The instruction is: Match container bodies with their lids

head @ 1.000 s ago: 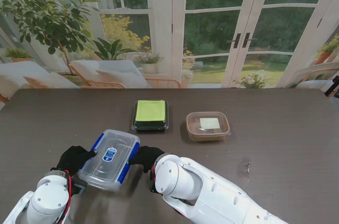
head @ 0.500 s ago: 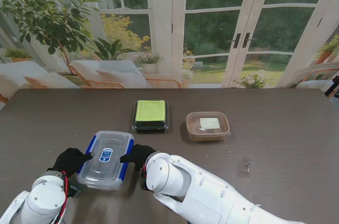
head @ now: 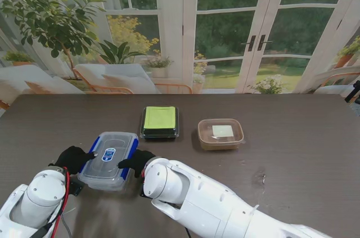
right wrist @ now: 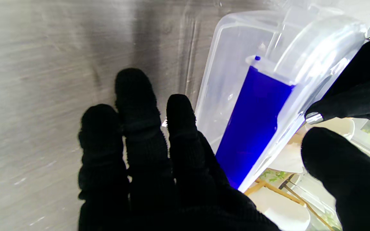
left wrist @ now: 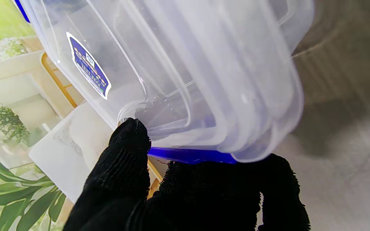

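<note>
While both hands (head: 76,159) (head: 135,162) grip clear box (head: 108,160), both wrist views show blue latches (right wrist: 252,125)

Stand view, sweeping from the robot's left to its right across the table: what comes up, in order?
Left hand → clear container with blue clips → right hand → black container with green lid → brown container with clear lid.

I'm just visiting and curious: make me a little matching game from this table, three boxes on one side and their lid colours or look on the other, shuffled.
Things:
1. box held between the two hands
2. box in the middle, farther from me
3. box on the right

Looks:
A. brownish see-through with a pale label
B. green lid on a dark body
C. clear with blue side clips

Pairs: 1-C, 2-B, 3-A
</note>
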Controlling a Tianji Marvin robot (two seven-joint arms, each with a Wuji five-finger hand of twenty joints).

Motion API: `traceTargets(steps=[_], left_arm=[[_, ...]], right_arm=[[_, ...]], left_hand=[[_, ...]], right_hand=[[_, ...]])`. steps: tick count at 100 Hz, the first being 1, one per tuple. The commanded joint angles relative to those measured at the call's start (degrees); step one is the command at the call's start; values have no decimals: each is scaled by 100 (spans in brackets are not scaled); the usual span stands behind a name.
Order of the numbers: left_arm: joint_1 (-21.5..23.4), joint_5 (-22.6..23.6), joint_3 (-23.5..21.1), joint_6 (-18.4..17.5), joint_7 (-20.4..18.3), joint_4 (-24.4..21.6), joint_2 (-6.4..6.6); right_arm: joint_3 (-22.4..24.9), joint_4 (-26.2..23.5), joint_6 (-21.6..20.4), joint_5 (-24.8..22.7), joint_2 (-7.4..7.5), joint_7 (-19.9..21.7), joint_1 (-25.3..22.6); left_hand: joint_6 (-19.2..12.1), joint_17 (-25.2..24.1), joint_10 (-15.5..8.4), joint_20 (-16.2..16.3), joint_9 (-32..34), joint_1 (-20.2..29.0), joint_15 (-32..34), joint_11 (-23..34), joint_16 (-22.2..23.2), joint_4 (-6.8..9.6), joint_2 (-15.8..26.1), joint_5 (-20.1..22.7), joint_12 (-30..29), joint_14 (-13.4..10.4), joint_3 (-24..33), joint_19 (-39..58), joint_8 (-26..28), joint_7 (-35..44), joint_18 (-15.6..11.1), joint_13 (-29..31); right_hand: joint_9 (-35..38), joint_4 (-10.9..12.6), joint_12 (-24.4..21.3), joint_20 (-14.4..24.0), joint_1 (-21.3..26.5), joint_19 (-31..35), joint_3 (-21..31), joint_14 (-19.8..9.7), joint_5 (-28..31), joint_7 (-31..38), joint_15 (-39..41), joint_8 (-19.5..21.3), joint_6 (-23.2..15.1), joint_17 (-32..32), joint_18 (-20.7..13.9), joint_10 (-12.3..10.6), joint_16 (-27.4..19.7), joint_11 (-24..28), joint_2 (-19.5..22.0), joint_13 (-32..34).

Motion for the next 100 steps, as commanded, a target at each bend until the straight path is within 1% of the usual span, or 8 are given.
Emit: traceTargets(steps=[1, 22, 47, 51, 71, 88, 93, 100], left_arm=[[-153, -72, 31, -90, -219, -33, -14], [-436, -110, 51, -157, -420, 215, 29], [-531, -129, 47, -161, -514, 292, 49], [-539, -145, 46, -187, -524, 310, 51], [-690, -208, 96, -297, -584, 466, 59], [-976, -240, 162, -443, -633, 786, 65], [-1093, -245, 195, -498, -657, 914, 69], [-1276, -282, 252, -572, -686, 1110, 68]], right_arm=[[-51, -38, -83, 39, -248, 66, 70], [-146, 348, -99, 135, -536, -13, 269], [-250, 807, -156, 204, -870, -92, 486], [-259, 882, -172, 212, -924, -119, 511], [-342, 1310, -299, 178, -1185, -185, 701], [-381, 1752, -400, 159, -1420, -229, 906], [-382, 1917, -449, 173, -1500, -255, 964], [-392, 2177, -526, 184, -1618, -265, 1053]], left_hand=[[-615, -174, -288, 35, 189, 821, 188, 264, -22, 343, -231, 104, 171, 254, 708, 77, 180, 620, -307, 138], [-609, -200, -281, 36, 182, 817, 182, 248, -23, 337, -215, 92, 140, 274, 709, 70, 168, 599, -316, 120], [-614, -263, -270, 39, 149, 846, 160, 260, -24, 342, -221, 84, 154, 275, 713, 53, 147, 560, -348, 63], [-614, -278, -266, 38, 146, 862, 154, 269, -25, 346, -232, 74, 179, 278, 720, 46, 140, 545, -357, 53], [-649, -360, -259, 10, 118, 938, 59, 163, -47, 351, -226, 104, 375, 299, 747, -11, 61, 375, -409, -28], [-664, -420, -253, -24, 100, 978, -26, 79, -75, 355, -214, 106, 420, 312, 745, -56, 27, 279, -431, -89], [-675, -425, -251, -32, 99, 986, -44, 53, -81, 355, -218, 123, 431, 317, 740, -60, 26, 264, -430, -97], [-673, -435, -247, -43, 99, 993, -67, 19, -89, 357, -215, 132, 440, 326, 735, -66, 25, 241, -433, -107]], right_hand=[[88, -80, 8, 121, -87, 276, 85, -30, -176, -69, 101, -45, -1807, -73, 87, -176, 82, -6, 20, 178], [91, -81, 7, 124, -91, 276, 91, -30, -173, -70, 97, -52, -1802, -70, 88, -177, 81, -8, 23, 177], [88, -83, 8, 127, -101, 277, 79, -55, -200, -57, 97, -52, -1801, -65, 83, -185, 82, -6, 35, 187], [88, -83, 7, 127, -97, 277, 80, -23, -198, -54, 94, -52, -1801, -65, 83, -176, 82, -6, 33, 182], [92, -84, 8, 127, -107, 276, 77, -64, -228, -59, 96, -56, -1815, -65, 82, -213, 84, -4, 47, 191], [100, -78, 9, 127, -103, 275, 72, -81, -290, -53, 99, -56, -1824, -65, 80, -228, 86, -2, 57, 212], [106, -75, 9, 127, -94, 275, 82, -34, -303, -49, 101, -57, -1831, -65, 79, -216, 88, -2, 54, 215], [119, -75, 11, 125, -100, 275, 82, -82, -350, -49, 115, -59, -1836, -47, 71, -237, 94, 4, 65, 238]])
